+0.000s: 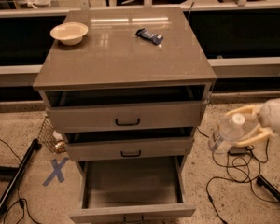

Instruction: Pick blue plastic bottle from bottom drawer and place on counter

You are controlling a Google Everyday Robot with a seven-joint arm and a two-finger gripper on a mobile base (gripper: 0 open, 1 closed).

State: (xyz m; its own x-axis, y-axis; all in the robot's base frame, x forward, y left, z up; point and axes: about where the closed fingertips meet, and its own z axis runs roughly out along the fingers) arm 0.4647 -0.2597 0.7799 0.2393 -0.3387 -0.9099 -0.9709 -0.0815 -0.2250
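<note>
My gripper is to the right of the cabinet, at about the height of the middle drawer, and is shut on the blue plastic bottle. The bottle is clear with a white cap and leans, cap up and to the right, between the cream fingers. The bottom drawer is pulled out and its inside shows bare. The counter is the glossy grey-brown top, above and left of the gripper.
A cream bowl stands at the counter's back left and a flat dark-blue packet at its back middle. The top drawer and middle drawer are slightly open. Black cables lie on the floor at the right. A blue tape cross marks the floor at left.
</note>
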